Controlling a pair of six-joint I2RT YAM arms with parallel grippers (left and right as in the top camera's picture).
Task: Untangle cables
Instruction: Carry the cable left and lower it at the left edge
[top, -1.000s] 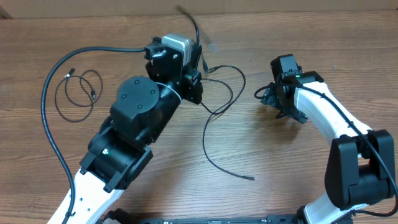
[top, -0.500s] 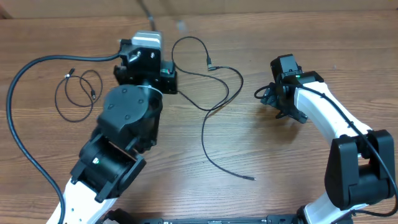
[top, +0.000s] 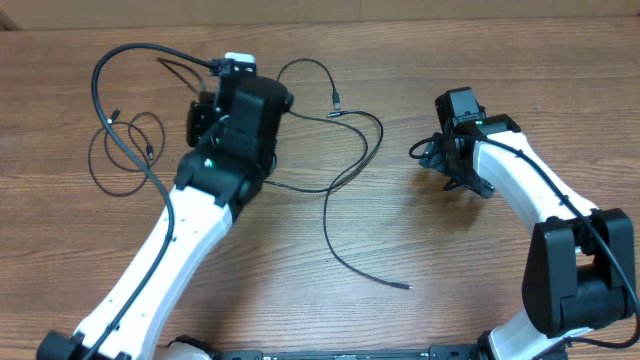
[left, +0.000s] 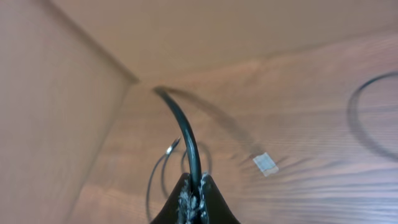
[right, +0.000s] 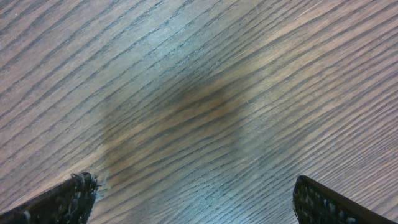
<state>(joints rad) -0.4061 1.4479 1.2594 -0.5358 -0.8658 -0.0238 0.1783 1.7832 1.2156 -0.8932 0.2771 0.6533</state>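
The wooden table (top: 450, 300) fills the view, and two arms reach over it. The left arm (top: 170, 250) stretches from the near left edge toward the far middle, and the right arm (top: 520, 190) bends in from the near right. A thicker black lead (top: 95, 85) fixed to the left arm arcs out to the far left. The cables lie in two groups. One is a coiled cable (top: 149, 150) at the far left, partly crossed by that lead. The other is a long cable run (top: 327, 215) in the middle, looping and crossing itself beside the left arm. It shows three free ends, two plugs close together on the far side and a bare tip (top: 400, 285) on the near side. I cannot tell how many cords it is. The left gripper (left: 193, 196) has its jaws pressed together on a clamped cable (left: 189, 140) that rises from its tips. Below it on the wood lies a silver-tipped plug (left: 173, 146), and the clamped cable's own metal plug end hangs in the air. The right gripper (right: 196, 199) holds its jaws wide apart over bare wood, well apart from every cord.
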